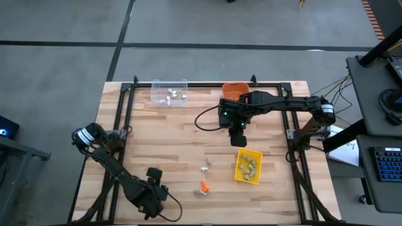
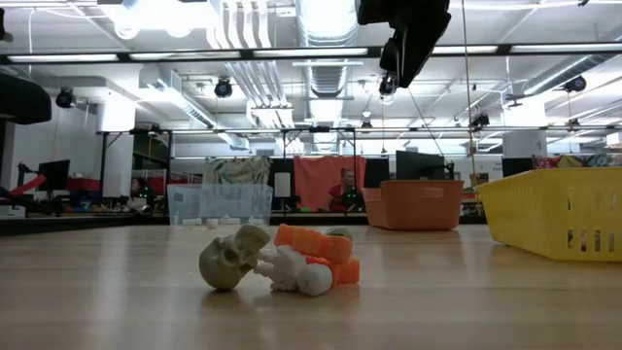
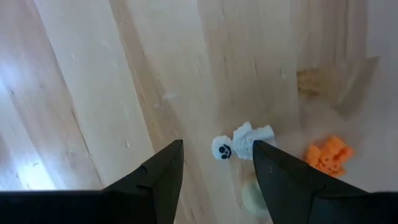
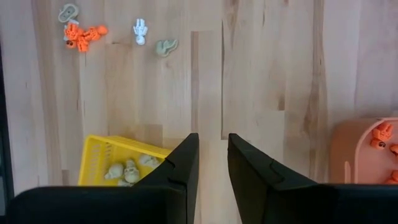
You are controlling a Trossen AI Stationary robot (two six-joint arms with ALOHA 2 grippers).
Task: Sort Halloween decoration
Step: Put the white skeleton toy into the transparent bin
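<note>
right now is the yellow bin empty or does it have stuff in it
Not empty: the yellow bin holds several tan-grey trinkets, seen in the high and right wrist views.

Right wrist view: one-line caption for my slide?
Right gripper hangs empty over the table, yellow bin of tan skulls below, loose trinkets beyond.

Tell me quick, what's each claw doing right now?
Left gripper: open, empty, above bare table.
Right gripper: slightly open, holding nothing.
</note>
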